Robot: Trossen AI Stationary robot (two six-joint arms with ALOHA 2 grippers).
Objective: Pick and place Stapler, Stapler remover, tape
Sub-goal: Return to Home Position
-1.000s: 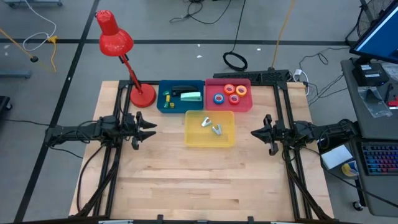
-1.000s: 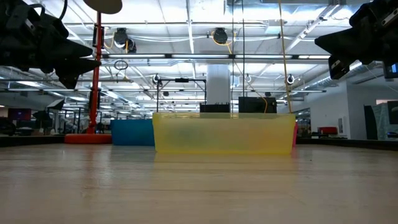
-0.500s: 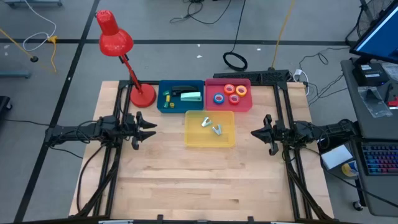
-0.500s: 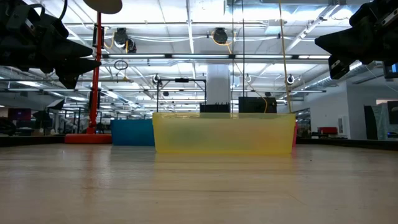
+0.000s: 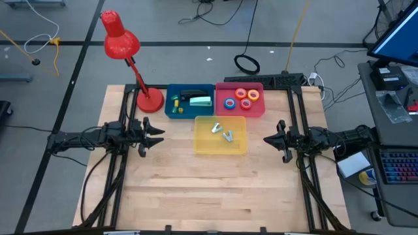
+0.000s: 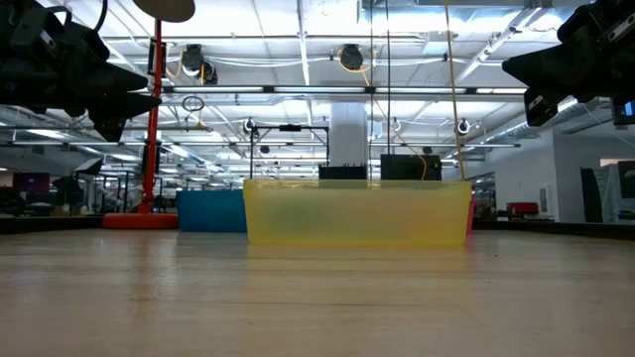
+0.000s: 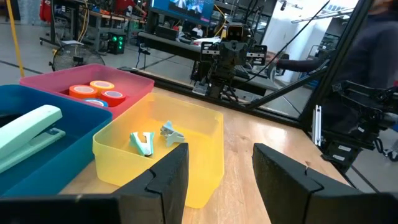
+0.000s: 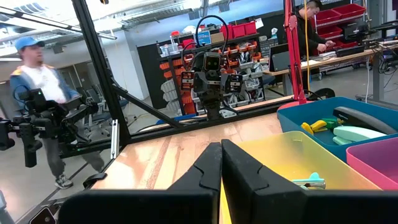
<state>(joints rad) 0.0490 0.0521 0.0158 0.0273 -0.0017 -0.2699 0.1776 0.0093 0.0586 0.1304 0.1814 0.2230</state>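
We are holding our left gripper [image 5: 155,136], fingers apart, left of a translucent yellow plastic bin [image 5: 222,147] and our right gripper [image 5: 268,138], fingers together, right of it. Two small staple removers [image 5: 223,133] are lying in that bin. On its far side, coloured tape rings [image 5: 240,96] are sitting in a pink plastic bin [image 5: 240,112], a mint-green stapler [image 5: 201,101] in a blue plastic bin [image 5: 189,87].

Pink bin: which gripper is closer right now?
Right. The right gripper hangs off the pink bin's front right corner; the left gripper is farther, out past the blue bin beside it.
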